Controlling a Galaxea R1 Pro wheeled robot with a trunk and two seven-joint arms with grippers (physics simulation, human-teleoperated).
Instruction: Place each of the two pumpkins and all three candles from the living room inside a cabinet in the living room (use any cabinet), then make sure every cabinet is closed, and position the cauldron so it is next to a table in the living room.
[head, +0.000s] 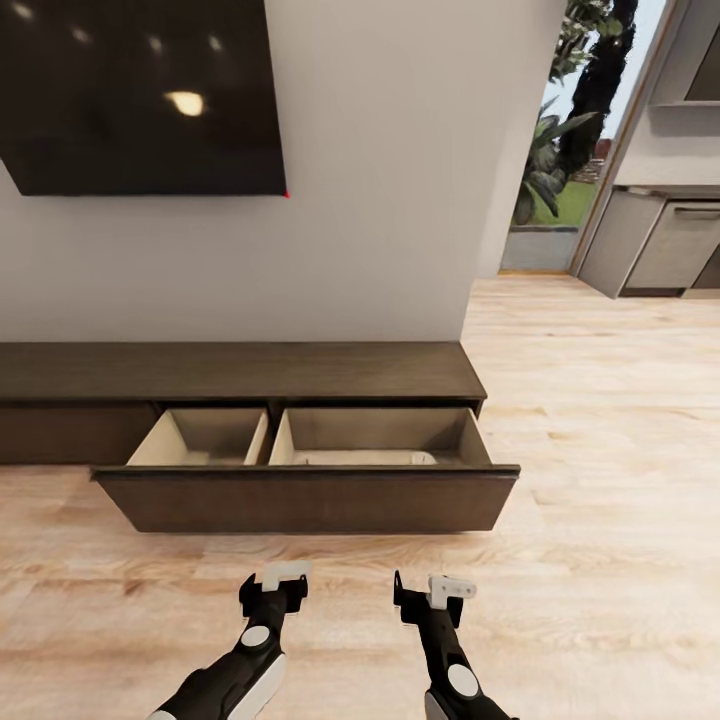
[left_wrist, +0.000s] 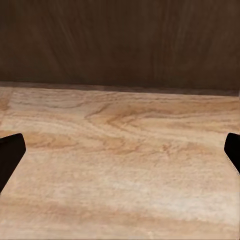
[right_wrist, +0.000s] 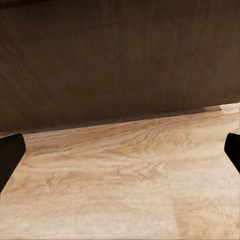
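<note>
The cabinet (head: 240, 372) is a long low dark brown unit against the white wall. One wide drawer (head: 310, 498) is pulled out, showing two pale beige compartments. A pale flat shape lies low in the right compartment; I cannot tell what it is. My left gripper (head: 275, 585) and right gripper (head: 435, 590) hover over the wooden floor just short of the drawer front. Both are open with nothing between the fingers. In the left wrist view the dark drawer front (left_wrist: 120, 45) stands ahead, and it does too in the right wrist view (right_wrist: 110, 65). The pumpkins, cauldron and table are out of view.
A large black screen (head: 140, 95) hangs on the wall above the cabinet. The wall ends at a corner on the right. Beyond it, light wooden floor (head: 600, 420) runs toward a window with plants and grey kitchen units (head: 665, 240).
</note>
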